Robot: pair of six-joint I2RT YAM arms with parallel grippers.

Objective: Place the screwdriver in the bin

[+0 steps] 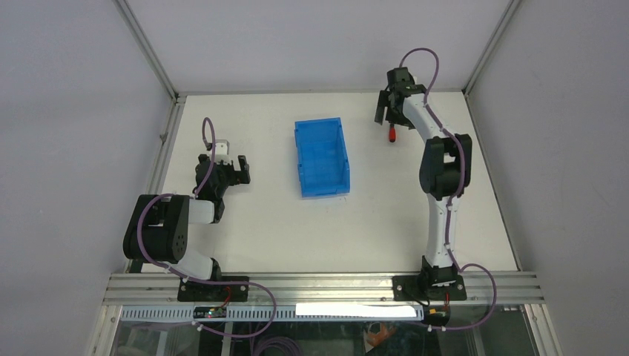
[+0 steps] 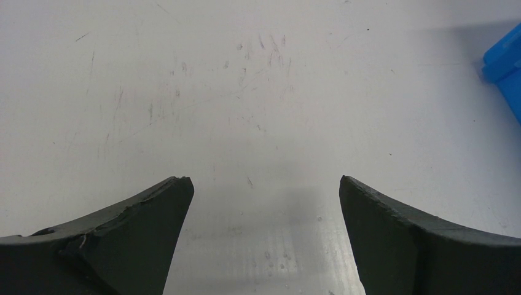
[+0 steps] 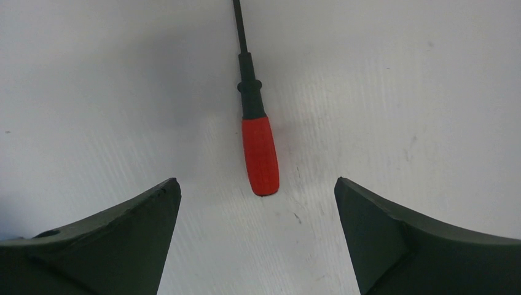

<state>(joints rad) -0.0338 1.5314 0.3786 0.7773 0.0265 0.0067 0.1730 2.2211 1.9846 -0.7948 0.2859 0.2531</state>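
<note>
The screwdriver (image 3: 260, 153) lies flat on the white table, its red handle toward my right gripper (image 3: 255, 184) and its thin dark shaft pointing away. The right gripper is open and above it, with the handle's end just ahead of the gap between the fingertips and nothing between them. In the top view the screwdriver (image 1: 392, 134) lies right of the blue bin (image 1: 321, 156), under the right gripper (image 1: 387, 113) at the far right. The bin stands upright mid-table. My left gripper (image 1: 239, 169) is open and empty, left of the bin; a corner of the bin (image 2: 507, 67) shows in its wrist view.
Metal frame rails (image 1: 167, 141) run along the table's left and far edges, with grey walls behind. The white table (image 1: 297, 230) has bare surface between the bin and the arm bases.
</note>
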